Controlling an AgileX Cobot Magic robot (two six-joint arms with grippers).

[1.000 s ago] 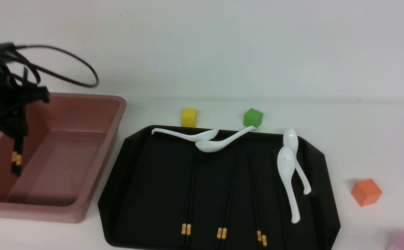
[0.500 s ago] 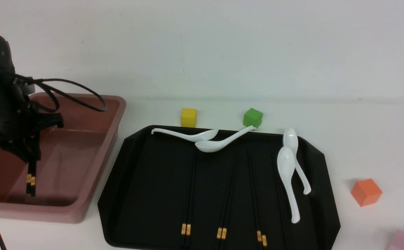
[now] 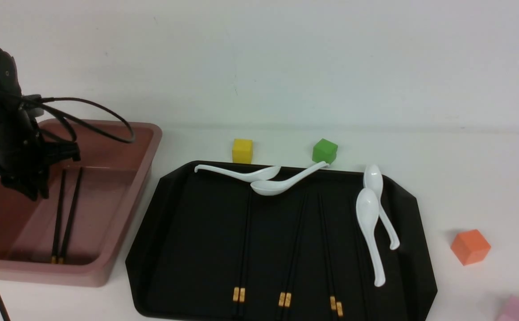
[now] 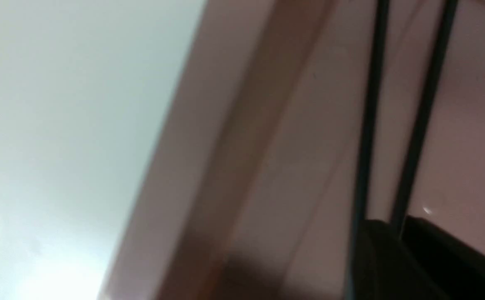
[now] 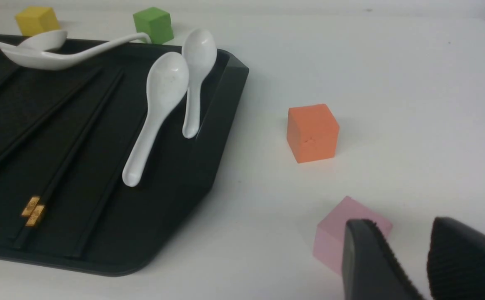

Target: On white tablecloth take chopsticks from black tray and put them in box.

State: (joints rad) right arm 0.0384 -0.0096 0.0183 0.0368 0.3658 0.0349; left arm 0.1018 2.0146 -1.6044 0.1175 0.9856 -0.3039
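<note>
On the tablecloth [image 3: 464,169] the tray [image 3: 183,232] sits right beside the box [image 3: 150,147]. Big change: one pair [image 3: 65,214] of chopsticks now lies flat on the box floor, when a second ago it was dangling from my left gripper [image 3: 30,189]. So that drop's done. Three more chopsticks [image 3: 291,249] pairs wait in the tray. Left gripper hovers over the box; it's nearly closed. Right gripper [image 5: 398,233] is parked by the pink cube [image 5: 334,241], jaws apart, empty.
</note>
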